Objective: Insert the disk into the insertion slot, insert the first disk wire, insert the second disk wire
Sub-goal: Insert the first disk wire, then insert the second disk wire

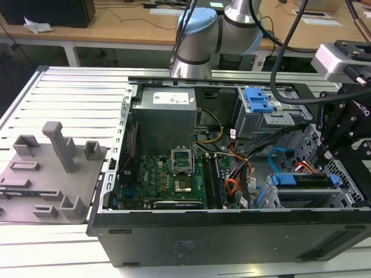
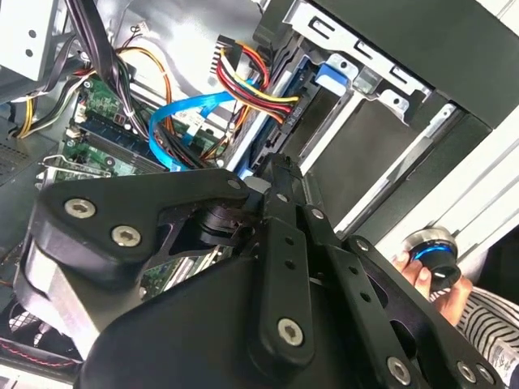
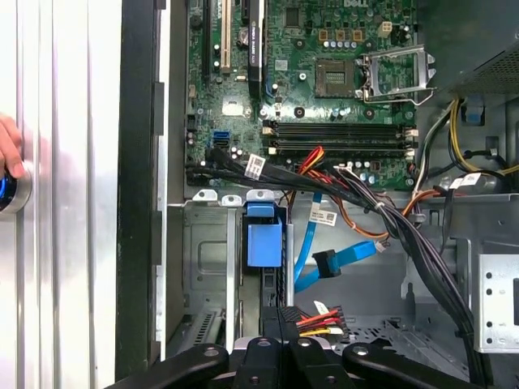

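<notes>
The disk [image 1: 304,179] in its bright blue carrier sits inside the insertion slot [image 1: 310,198], a low perforated metal cage at the exterior view's right; its blue end [image 3: 263,235] faces the motherboard. My gripper [image 3: 280,326] hangs over the slot's other end, shut beside the black plug of the first disk wire [image 3: 318,320], a red-yellow-black bundle. In the second wrist view that bundle [image 2: 251,77] ends at the disk's edge, right at my gripper [image 2: 276,166]. The second disk wire [image 3: 340,258], flat and light blue, loops loose beside the slot with its dark plug free.
A taller grey bay with a blue latch [image 1: 258,101] stands behind the slot. Thick black cables [image 3: 389,223] cross between the motherboard [image 1: 168,174] and the cage. A grey fixture plate [image 1: 52,168] lies left of the case. A person's hand [image 2: 422,275] rests on a blue-ringed knob outside it.
</notes>
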